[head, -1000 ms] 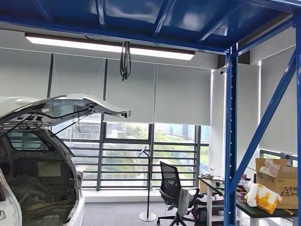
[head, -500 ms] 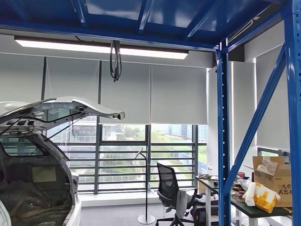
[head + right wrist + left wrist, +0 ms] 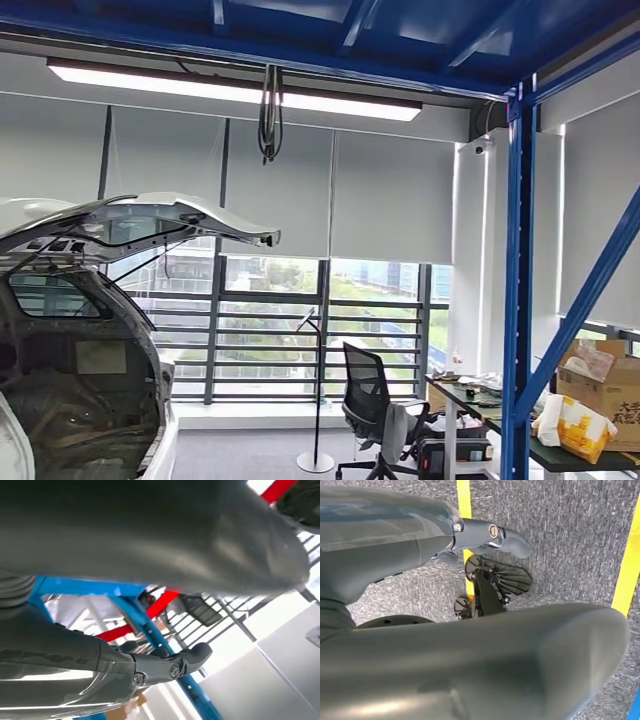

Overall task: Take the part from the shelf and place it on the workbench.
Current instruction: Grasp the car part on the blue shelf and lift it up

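Head view: a blue steel rack upright is seen at right, with a bench beyond it carrying a cardboard box and a yellow-and-white bag. An open car boot is seen at left, and an office chair stands far off by the window. The part cannot be identified, and no shelf level is seen from here.

Left wrist view: the left robot hand is hung over grey carpet and a yellow floor line; nothing is held and the fingers are extended.

Right wrist view: the right robot hand is raised before blue and red rack beams; it is seen empty, fingers loosely apart.

Judged: the shelf is being approached. The gaze should be lowered until the part is found before any reach.
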`<state>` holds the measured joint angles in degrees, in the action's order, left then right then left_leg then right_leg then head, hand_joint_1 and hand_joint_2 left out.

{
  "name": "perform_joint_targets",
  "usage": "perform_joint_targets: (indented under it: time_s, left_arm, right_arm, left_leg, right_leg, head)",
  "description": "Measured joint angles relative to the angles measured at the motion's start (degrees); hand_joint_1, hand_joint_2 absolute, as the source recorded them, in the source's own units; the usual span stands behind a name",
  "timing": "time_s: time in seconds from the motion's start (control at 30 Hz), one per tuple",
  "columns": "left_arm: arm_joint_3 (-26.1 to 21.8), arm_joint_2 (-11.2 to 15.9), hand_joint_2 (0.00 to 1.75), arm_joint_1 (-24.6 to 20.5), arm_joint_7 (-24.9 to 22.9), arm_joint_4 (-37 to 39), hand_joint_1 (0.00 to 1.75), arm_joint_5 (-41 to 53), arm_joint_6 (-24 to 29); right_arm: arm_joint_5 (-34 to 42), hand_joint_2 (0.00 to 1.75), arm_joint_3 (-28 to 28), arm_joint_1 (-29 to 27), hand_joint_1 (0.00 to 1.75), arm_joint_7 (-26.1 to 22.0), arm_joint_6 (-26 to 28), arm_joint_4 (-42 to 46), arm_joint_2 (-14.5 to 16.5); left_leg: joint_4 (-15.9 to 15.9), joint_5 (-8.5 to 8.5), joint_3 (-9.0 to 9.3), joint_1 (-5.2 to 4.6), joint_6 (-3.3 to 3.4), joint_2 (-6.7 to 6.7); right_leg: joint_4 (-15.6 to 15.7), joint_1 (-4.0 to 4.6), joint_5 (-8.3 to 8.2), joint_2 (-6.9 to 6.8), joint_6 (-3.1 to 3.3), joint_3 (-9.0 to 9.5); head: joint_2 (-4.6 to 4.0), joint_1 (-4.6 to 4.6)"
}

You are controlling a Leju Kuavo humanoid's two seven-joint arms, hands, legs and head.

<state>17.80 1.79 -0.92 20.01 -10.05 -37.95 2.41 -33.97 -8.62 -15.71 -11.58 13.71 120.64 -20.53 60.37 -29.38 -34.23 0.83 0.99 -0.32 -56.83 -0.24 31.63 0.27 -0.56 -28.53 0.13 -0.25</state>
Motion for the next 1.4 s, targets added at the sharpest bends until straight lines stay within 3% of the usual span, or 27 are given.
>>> perform_joint_targets:
  time_s: [0.13, 0.3, 0.7, 1.17, 1.23, 1.33, 1.4]
  left_arm:
    - [0.1, 0.0, 0.00, -0.1, 0.0, 0.0, 0.00, 0.0, 0.0]
    - [0.5, 0.0, 0.00, -0.1, 0.0, 0.0, 0.00, 0.2, 0.0]
    - [2.4, 0.1, 0.00, -0.7, -0.5, 0.0, 0.00, 1.3, -0.8]
    - [3.5, 0.4, 0.00, -1.2, -0.6, 0.0, 0.00, 2.3, -1.1]
    - [4.0, 0.5, 0.00, -1.5, -0.6, 0.0, 0.00, 2.7, -1.3]
    - [5.4, 0.7, 0.00, -2.6, -0.9, 0.0, 0.00, 3.8, -1.8]
    - [5.9, 0.7, 0.00, -3.0, -1.2, 0.0, 0.00, 4.0, -1.9]
  right_arm:
    - [-6.1, 1.75, 1.3, -0.6, 0.00, 3.8, 1.5, -1.1, -0.1]
    - [-20.9, 1.75, 4.5, -1.5, 0.00, 11.9, 5.5, -4.1, 0.0]
    - [-38.8, 1.75, 8.0, 2.2, 0.00, 21.3, 3.7, -15.7, 0.9]
    - [-41.9, 1.75, 7.6, 8.2, 0.00, 22.1, 3.2, -22.5, 1.6]
    - [-42.0, 1.75, 6.4, 12.0, 0.00, 21.7, 2.4, -25.0, 1.8]
    - [-41.2, 1.75, -0.6, 26.0, 0.00, 20.8, -1.3, -34.3, 3.2]
    - [-40.3, 1.75, -3.6, 30.0, 0.00, 20.7, -2.6, -37.4, 4.2]
  left_leg:
    - [0.0, -0.14, 0.08, -0.17, 0.20, 0.00]
    - [0.0, -0.15, 0.18, -0.18, 0.21, 0.02]
    - [0.0, -0.11, 0.37, 0.17, 0.14, 0.05]
    - [-0.1, -0.11, 0.36, 0.17, 0.14, 0.05]
    - [-0.1, -0.10, 0.37, 0.16, 0.13, 0.06]
    - [0.0, -0.04, 0.42, 0.16, 0.06, 0.06]
    - [0.0, -0.02, 0.42, 0.16, 0.04, 0.05]
  right_leg:
    - [0.2, -0.07, 0.13, -0.01, -0.47, 0.11]
    - [0.2, -0.10, 0.16, -0.01, -1.26, 0.16]
    - [0.1, 0.19, 0.20, 0.02, -1.31, 0.28]
    - [0.1, 0.18, 0.20, 0.03, -1.31, 0.29]
    - [0.1, 0.18, 0.19, 0.05, -1.31, 0.30]
    - [0.0, 0.18, 0.18, 0.04, -1.31, 0.31]
    - [-0.1, 0.18, 0.19, 0.03, -1.31, 0.30]
  head:
    - [0.00, 0.01]
    - [0.00, 0.01]
    - [0.00, 0.01]
    - [0.00, 0.01]
    - [0.00, 0.01]
    - [0.00, 0.01]
    - [0.00, 0.01]
